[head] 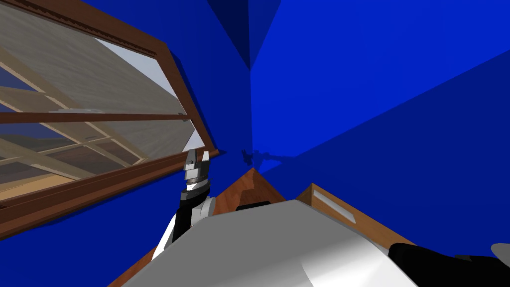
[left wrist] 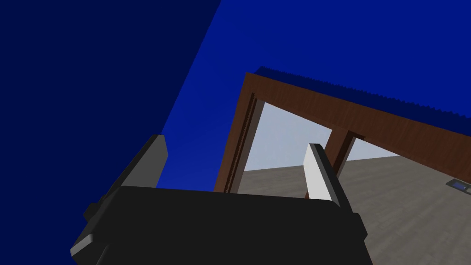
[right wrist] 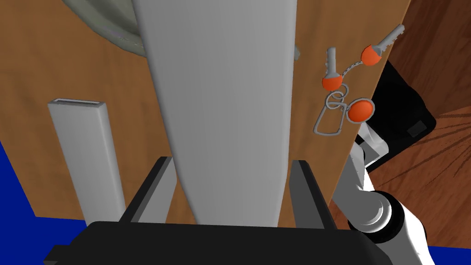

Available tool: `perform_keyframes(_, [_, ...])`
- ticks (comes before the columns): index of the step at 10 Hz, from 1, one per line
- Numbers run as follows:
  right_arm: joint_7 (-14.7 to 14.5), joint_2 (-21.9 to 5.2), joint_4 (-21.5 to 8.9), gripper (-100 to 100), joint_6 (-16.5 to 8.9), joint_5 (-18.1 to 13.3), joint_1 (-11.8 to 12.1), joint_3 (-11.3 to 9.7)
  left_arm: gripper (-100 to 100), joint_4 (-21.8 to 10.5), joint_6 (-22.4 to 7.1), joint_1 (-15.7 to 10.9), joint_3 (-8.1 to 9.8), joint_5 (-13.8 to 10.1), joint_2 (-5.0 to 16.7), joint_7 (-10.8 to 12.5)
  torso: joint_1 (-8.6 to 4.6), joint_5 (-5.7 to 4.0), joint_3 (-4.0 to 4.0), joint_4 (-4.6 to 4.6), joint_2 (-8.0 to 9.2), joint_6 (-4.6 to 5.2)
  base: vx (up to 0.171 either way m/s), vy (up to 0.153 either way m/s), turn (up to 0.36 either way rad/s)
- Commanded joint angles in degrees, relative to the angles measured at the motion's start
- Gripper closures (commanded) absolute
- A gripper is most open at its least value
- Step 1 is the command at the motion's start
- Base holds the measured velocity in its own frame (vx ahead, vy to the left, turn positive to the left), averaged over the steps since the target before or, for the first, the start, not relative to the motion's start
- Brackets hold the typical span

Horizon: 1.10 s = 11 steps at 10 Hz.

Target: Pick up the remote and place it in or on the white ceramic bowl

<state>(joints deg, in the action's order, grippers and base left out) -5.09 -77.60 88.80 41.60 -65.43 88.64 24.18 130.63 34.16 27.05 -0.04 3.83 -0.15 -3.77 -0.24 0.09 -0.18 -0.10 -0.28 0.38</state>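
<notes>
Light grey remote [right wrist: 225, 92] is pinched at its sides by my right gripper [right wrist: 231, 162], its far end reaching the bowl [right wrist: 110, 32] ahead above the wooden table [right wrist: 37, 60]; only the release seems left, while my left gripper [head: 198, 154] stands open.

Orange-capped keys [right wrist: 331, 81] on a ring on the wooden table [right wrist: 32, 92], brown-framed window [head: 94, 117], blue walls [head: 373, 74]

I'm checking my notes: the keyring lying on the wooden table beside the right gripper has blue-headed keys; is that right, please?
Not quite: the right wrist view shows orange key heads, not blue. The keyring does lie on the wooden table beside the right gripper.
</notes>
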Motion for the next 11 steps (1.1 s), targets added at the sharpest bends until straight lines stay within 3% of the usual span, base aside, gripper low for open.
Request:
perform_keyframes(1, [0.4, -0.7, -2.1, 100, 0.4, 0.8, 0.3, 0.3, 0, 0.0, 0.0, 0.0, 0.00, 0.0, 0.0, 0.0, 0.00, 0.00, 0.00, 0.00, 0.00, 0.00, -0.015, -0.043, -0.035])
perform_keyframes(8, [1.8, -3.8, -11.4, 100, 2.3, 3.7, 1.4, 1.4, 0, 0.0, 0.0, 0.0, 0.00, 0.0, 0.0, 0.0, 0.18, 0.13, 0.00, 0.01, -0.02, 0.06, -0.013, -0.036, -0.034])
perform_keyframes(9, [1.3, -3.3, -10.8, 100, 2.3, 3.5, 1.5, 1.4, 0, 0.0, 0.0, 0.0, 0.00, 0.0, 0.0, 0.0, 0.21, 0.13, 0.00, 0.01, -0.01, 0.07, -0.006, -0.017, -0.011])
perform_keyframes(10, [1.3, -3.2, -11.0, -100, 2.3, 3.5, 1.5, 1.5, 0, 0.0, 0.0, 0.0, 0.00, 0.0, 0.0, 0.0, 0.30, 0.10, -0.02, 0.01, -0.05, 0.03, 0.000, 0.000, 0.000])
perform_keyframes(11, [1.4, -3.2, -11.0, -100, 2.3, 3.5, 1.5, 1.5, 0, 0.0, 0.0, 0.0, 0.00, 0.0, 0.0, 0.0, 0.35, 0.12, -0.04, 0.00, -0.08, 0.02, 0.000, 0.000, 0.000])
